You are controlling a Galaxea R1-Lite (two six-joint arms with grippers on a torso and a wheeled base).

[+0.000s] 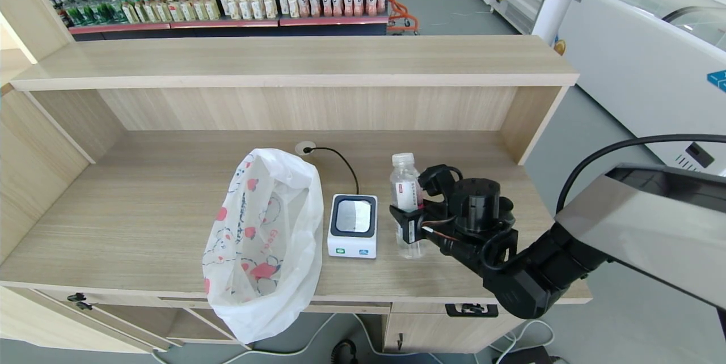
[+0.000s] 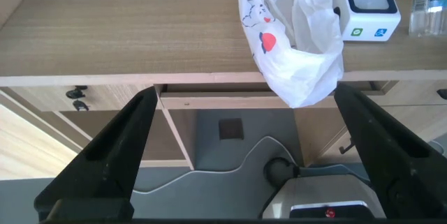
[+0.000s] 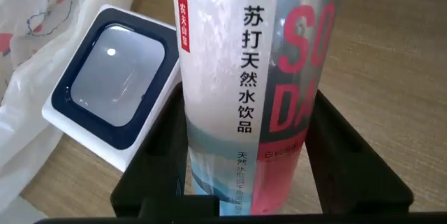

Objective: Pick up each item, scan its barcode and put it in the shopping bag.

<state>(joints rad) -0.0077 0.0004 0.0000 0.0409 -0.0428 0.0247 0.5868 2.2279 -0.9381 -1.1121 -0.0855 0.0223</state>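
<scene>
A clear water bottle (image 1: 404, 182) with a white cap and a red and white label stands upright just right of the scanner. My right gripper (image 1: 409, 223) is closing on its lower half, with the black fingers on both sides of the bottle (image 3: 251, 77). The white scanner (image 1: 353, 225) with its dark window (image 3: 115, 84) sits mid-counter. Left of it the white shopping bag (image 1: 266, 228) with a red print lies open, hanging over the counter's front edge. My left gripper (image 2: 244, 147) is open and holds nothing, above and in front of the counter edge, with the bag (image 2: 293, 42) beyond it.
A black cable (image 1: 340, 157) runs from the scanner to a grommet at the back. The wooden counter (image 1: 142, 211) has a raised back shelf (image 1: 283, 60) and side walls. Drawers (image 2: 77, 95) sit under the front edge. Drink shelves and a freezer stand behind.
</scene>
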